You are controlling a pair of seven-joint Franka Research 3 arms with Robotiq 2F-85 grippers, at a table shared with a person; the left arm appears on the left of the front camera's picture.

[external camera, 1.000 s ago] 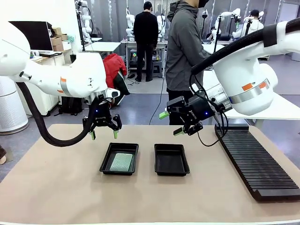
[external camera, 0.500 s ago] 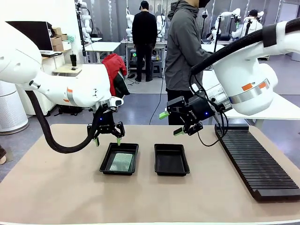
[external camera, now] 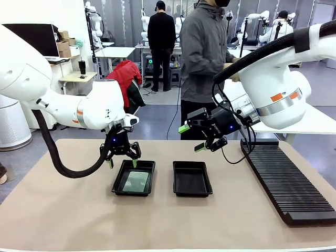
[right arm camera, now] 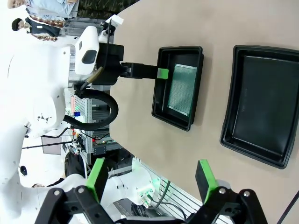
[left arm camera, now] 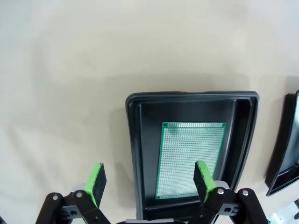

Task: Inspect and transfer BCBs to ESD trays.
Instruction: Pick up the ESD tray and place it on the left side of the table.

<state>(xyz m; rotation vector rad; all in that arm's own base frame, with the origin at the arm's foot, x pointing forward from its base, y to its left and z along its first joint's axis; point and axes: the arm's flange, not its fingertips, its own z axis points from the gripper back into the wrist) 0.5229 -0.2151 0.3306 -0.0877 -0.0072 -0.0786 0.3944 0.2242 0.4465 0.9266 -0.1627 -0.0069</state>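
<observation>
Two black ESD trays lie side by side at the table's middle. The left tray (external camera: pixel 116 181) holds one green BCB (external camera: pixel 136 181) flat on its floor; the right tray (external camera: pixel 192 179) has nothing in it. My left gripper (external camera: pixel 121 163) hangs open just above the left tray's far rim. In the left wrist view its pads (left arm camera: pixel 97 179) straddle the tray's near corner (left arm camera: pixel 133 154), with the BCB (left arm camera: pixel 191 158) below the right pad. My right gripper (external camera: pixel 191 138) is open and tilted, in the air beyond the right tray. In the right wrist view, its fingers (right arm camera: pixel 149 179) frame only the left tray.
A long black ribbed rack (external camera: pixel 289 181) lies along the table's right side. A person in a grey jacket (external camera: pixel 202 52) stands at the far edge behind my right gripper. Bare tan table (external camera: pixel 63 210) spreads to the left and in front of the trays.
My left gripper has moved right and down, from left of the tray to just over its far rim. The person has shifted slightly left. The right arm stays still.
</observation>
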